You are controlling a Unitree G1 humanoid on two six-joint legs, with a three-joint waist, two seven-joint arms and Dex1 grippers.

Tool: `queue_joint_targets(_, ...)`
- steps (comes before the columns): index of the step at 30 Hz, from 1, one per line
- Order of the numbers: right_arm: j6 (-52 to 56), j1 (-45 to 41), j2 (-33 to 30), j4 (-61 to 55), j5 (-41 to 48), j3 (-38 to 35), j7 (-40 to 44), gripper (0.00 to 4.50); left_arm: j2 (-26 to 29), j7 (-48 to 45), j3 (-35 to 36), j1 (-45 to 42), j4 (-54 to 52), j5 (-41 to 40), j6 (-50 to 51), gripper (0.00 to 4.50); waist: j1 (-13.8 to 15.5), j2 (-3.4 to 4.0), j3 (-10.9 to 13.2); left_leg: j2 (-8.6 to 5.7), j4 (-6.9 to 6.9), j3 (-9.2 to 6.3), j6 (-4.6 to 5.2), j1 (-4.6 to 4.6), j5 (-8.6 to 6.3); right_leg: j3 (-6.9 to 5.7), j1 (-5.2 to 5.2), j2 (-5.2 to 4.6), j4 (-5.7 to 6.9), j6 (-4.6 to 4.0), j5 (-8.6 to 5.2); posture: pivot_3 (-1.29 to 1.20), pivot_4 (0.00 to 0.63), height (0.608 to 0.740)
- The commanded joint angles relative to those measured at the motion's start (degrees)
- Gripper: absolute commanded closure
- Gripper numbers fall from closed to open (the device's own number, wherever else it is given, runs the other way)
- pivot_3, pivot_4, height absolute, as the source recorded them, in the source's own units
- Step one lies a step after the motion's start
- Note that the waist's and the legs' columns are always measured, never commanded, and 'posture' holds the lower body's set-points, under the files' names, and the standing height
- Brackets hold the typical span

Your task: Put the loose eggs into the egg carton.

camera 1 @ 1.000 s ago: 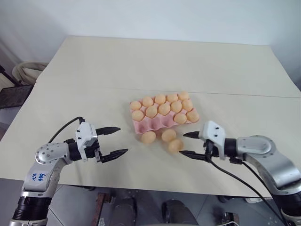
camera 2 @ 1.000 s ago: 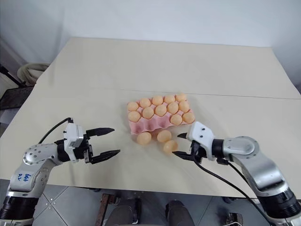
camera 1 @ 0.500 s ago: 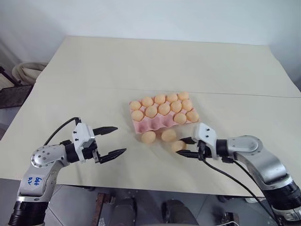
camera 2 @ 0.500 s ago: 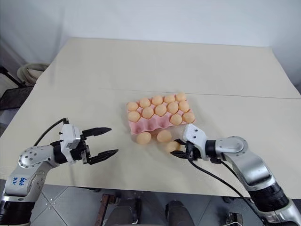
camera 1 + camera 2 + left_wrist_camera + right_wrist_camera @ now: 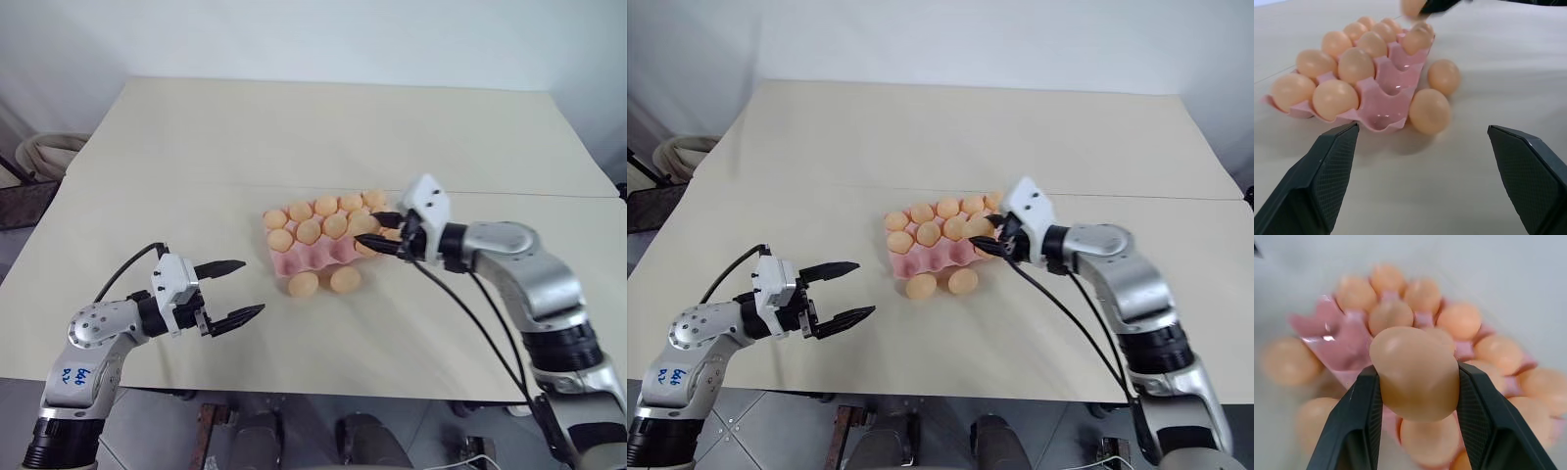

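Note:
The pink egg carton [image 5: 302,260] sits mid-table, most of its cups holding eggs and a few front cups bare [image 5: 1393,95]. Two loose eggs [image 5: 304,285] [image 5: 344,280] lie on the table against its front edge. A third egg [image 5: 1415,374] hangs above the carton's right end, clamped between the fingers of my right gripper [image 5: 375,232]. To the left of the carton and apart from it, my left gripper [image 5: 251,287] stays open and empty, pointing at the loose eggs [image 5: 1429,110].
The beige table [image 5: 294,127] has a seam running across it behind the carton. Its front edge lies just below my left gripper. A pale coiled thing [image 5: 44,149] rests off the table's left side.
My right gripper shut on the nearest loose egg on the table, then lifted it up and over the carton's right end. The left gripper has stayed put and open.

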Motion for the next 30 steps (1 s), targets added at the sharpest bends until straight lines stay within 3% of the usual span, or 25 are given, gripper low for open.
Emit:
queue_joint_targets(1,-1.51,-2.55,2.05,1.77,-2.69,1.84,-0.98,2.69,0.02,1.02,1.13,-0.30,-0.87,-0.61,0.35,0.00,-0.05,0.00,0.00,0.00,-0.01,0.03,0.00,-0.01,0.00,-0.15,-0.04,-0.08,0.15,0.00,0.00,0.00,0.150,0.740)
queue_joint_targets(5,-1.32,-3.02,3.55,3.19,-3.85,3.27,-0.02,2.69,0.04,2.02,1.51,0.35,-1.79,-1.05,1.33,0.00,-0.09,0.00,0.00,0.00,-0.03,0.09,0.01,-0.01,-0.02,-0.33,-0.11,-0.14,0.35,0.00,0.00,0.00,0.150,0.740)
queue_joint_targets(13,-1.08,0.51,-0.11,-4.89,-0.48,0.81,5.77,0.03,0.29,2.26,2.01,0.75,-1.90,-0.96,1.31,0.00,0.01,0.01,0.00,0.00,0.00,0.19,0.00,-0.01,-0.01,-0.40,-0.32,-0.21,0.38,0.00,0.00,0.00,0.150,0.740)
queue_joint_targets(17,-0.93,5.11,-3.15,-11.20,4.44,-6.48,7.35,0.03,0.04,2.16,1.91,0.15,-1.48,-0.84,1.34,0.00,0.12,0.00,0.00,0.00,0.00,0.27,0.00,-0.01,-0.01,-0.40,-0.32,-0.25,0.36,0.00,0.00,0.00,0.150,0.740)
queue_joint_targets(24,-7.85,26.49,-9.26,-19.49,8.67,-20.25,10.89,0.03,-0.24,1.38,1.45,-1.39,-0.05,-1.02,1.29,0.00,1.38,0.00,0.00,0.00,-0.06,0.27,0.04,-0.01,-0.03,-0.42,-0.21,-0.24,0.10,0.00,0.00,0.00,0.150,0.740)
queue_joint_targets(30,-10.05,31.21,-8.49,-20.16,9.14,-21.71,9.17,0.03,-0.30,-0.17,0.62,-3.48,1.81,-1.13,1.27,0.00,0.39,0.02,0.01,0.01,-0.01,0.32,0.12,0.22,0.01,-0.37,0.16,-0.21,-0.11,-0.01,0.12,0.00,0.150,0.740)
